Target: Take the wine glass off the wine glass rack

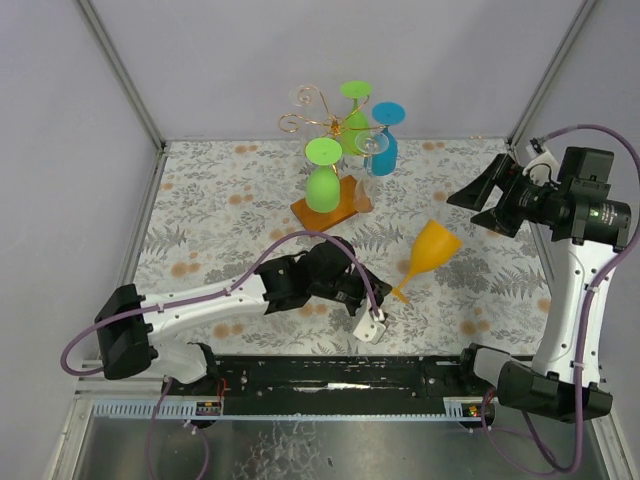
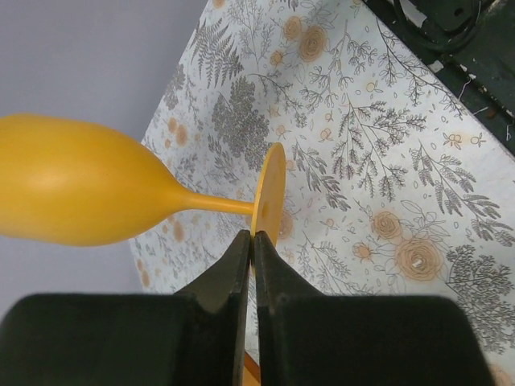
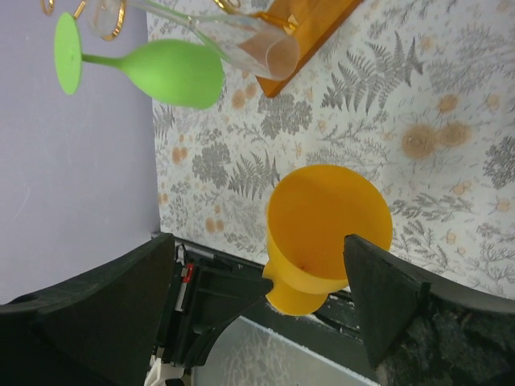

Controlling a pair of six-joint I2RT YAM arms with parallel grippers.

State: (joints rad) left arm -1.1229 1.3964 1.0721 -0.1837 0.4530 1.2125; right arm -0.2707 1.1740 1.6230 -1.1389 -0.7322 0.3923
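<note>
The gold wire wine glass rack (image 1: 330, 122) stands on its orange base (image 1: 340, 208) at the back middle. It holds two green glasses (image 1: 322, 185), a blue one (image 1: 385, 140) and clear ones. My left gripper (image 1: 388, 302) is shut on the foot (image 2: 269, 193) of an orange wine glass (image 1: 432, 250), away from the rack, in front of it and to its right. The glass is tilted with its bowl (image 2: 72, 181) up and to the right. My right gripper (image 1: 480, 200) is open and empty, raised at the right. Its view looks down into the orange bowl (image 3: 330, 213).
The floral cloth (image 1: 220, 220) covers the table between grey walls. In the right wrist view a green glass (image 3: 173, 72) and a clear glass (image 3: 241, 44) hang over the orange base (image 3: 310, 24). The black arm rail (image 1: 330, 375) runs along the near edge.
</note>
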